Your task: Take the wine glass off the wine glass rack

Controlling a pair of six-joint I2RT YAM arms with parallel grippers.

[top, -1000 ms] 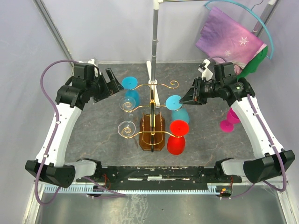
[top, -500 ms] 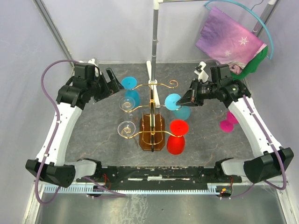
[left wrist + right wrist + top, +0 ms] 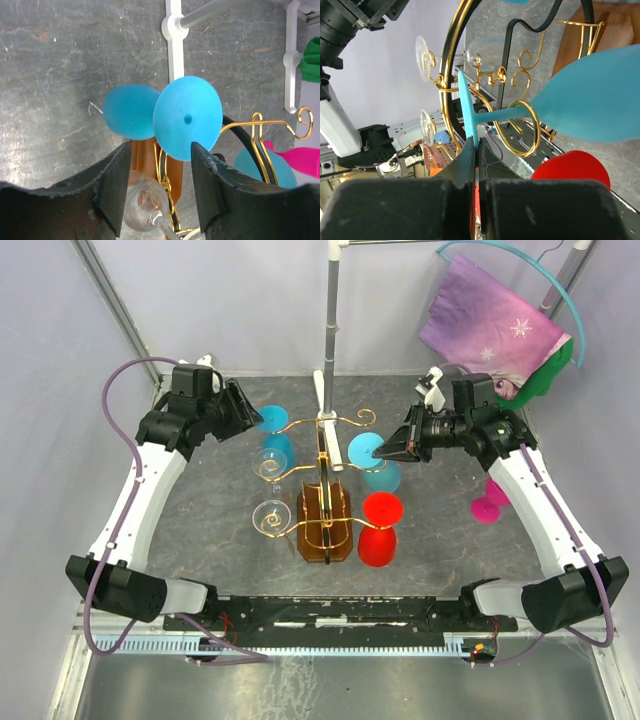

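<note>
The gold wire wine glass rack (image 3: pixel 326 455) stands mid-table on its amber base (image 3: pixel 325 530). Upside-down glasses hang on it: a blue one (image 3: pixel 274 422) at back left, two clear ones (image 3: pixel 270 514) on the left, a teal one (image 3: pixel 380 476) and a red one (image 3: pixel 378 546) on the right. My right gripper (image 3: pixel 388 450) is shut on the edge of the teal glass's foot (image 3: pixel 468 112); its stem sits in a gold ring (image 3: pixel 521 128). My left gripper (image 3: pixel 250 418) is open just beside the blue glass's foot (image 3: pixel 187 117), jaws (image 3: pixel 160 155) apart and empty.
A pink glass (image 3: pixel 487 502) stands on the table at the right, under my right arm. A grey upright pole (image 3: pixel 329 330) on a white foot rises behind the rack. Purple and green cloth (image 3: pixel 490 325) hangs at the back right.
My left gripper has swung toward the back and right, closer to the blue glass's foot. My right gripper has shifted slightly left with the teal glass's foot in it.
</note>
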